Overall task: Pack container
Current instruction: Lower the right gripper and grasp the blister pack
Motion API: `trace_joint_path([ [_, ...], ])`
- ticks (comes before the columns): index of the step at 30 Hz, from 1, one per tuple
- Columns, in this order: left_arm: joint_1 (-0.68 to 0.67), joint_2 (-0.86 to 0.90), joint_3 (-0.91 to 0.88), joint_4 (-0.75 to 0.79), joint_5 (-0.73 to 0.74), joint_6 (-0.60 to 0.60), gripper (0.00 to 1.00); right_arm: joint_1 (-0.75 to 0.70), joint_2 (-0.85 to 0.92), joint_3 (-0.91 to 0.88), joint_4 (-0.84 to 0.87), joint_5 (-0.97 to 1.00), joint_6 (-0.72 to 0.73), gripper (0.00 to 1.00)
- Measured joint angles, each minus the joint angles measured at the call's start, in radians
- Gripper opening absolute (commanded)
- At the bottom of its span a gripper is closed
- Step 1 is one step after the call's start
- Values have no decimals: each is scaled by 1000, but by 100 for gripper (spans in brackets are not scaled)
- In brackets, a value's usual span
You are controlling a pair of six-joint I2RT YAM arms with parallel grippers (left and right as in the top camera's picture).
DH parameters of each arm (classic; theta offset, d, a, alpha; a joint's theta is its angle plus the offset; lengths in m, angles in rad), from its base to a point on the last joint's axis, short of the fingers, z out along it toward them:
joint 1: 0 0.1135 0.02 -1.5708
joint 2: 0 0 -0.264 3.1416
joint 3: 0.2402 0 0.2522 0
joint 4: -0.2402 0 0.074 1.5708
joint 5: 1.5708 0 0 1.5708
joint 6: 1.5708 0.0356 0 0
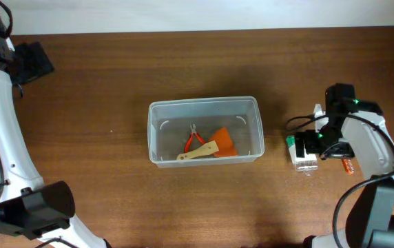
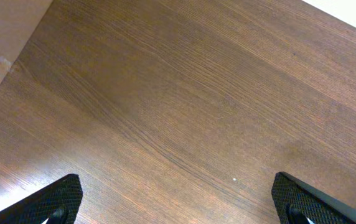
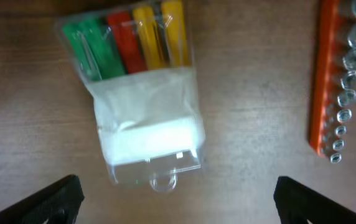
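- Pick-up step: right gripper, fingers wide, hangs above the clear blister pack between them.
- Next: lower, close on it.
- Left gripper wide, empty.

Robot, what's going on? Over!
Both jaws open, empty. Right arm over packet. Container holds pliers, spatula. Nothing blocking it.

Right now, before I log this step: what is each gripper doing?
Left gripper: open, holding nothing.
Right gripper: open, empty, over the clear plastic packet of green, red and yellow pieces.
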Motion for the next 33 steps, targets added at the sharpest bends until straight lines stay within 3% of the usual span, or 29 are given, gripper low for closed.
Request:
trace_joint_path([
  [11,0,0,0,0,0,0,99,72,54,-2,49,0,-52,98],
  [33,0,0,0,0,0,0,99,44,142,-23,136,21,-58,99],
])
